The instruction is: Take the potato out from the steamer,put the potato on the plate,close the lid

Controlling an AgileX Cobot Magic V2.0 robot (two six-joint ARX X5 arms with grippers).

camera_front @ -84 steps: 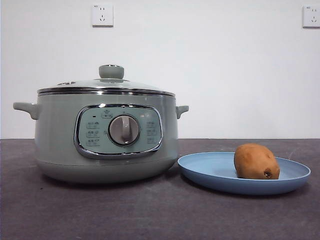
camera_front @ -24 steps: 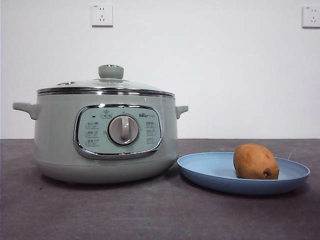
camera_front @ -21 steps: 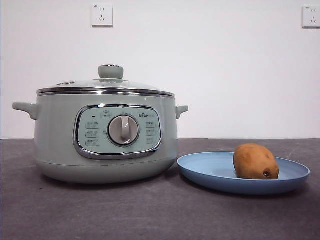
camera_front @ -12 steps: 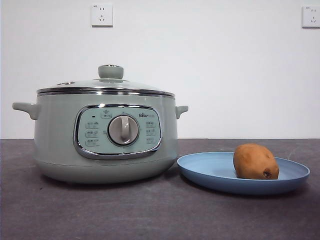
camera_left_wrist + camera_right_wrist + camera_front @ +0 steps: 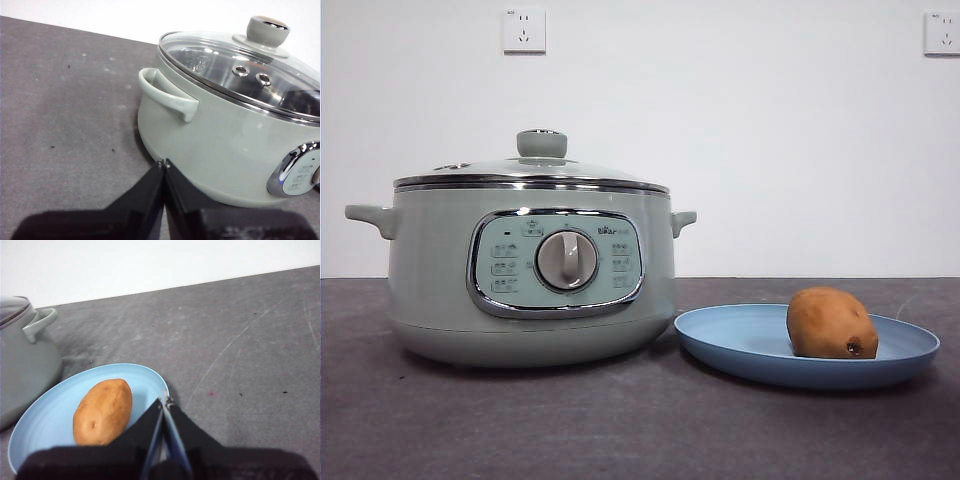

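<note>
Above the table [image 5: 620,430], my left fingers [image 5: 163,164] sit clenched together near the steamer [image 5: 532,270], its lid [image 5: 532,170] on. My right fingers [image 5: 164,401] are pressed together, empty, near the plate [image 5: 740,345] holding the potato [image 5: 831,323]. Both arms are cut off from the front view.

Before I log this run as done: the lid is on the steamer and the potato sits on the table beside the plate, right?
Not quite. The lid is on the steamer, but the potato lies on the plate, as the front and right wrist views show.
</note>
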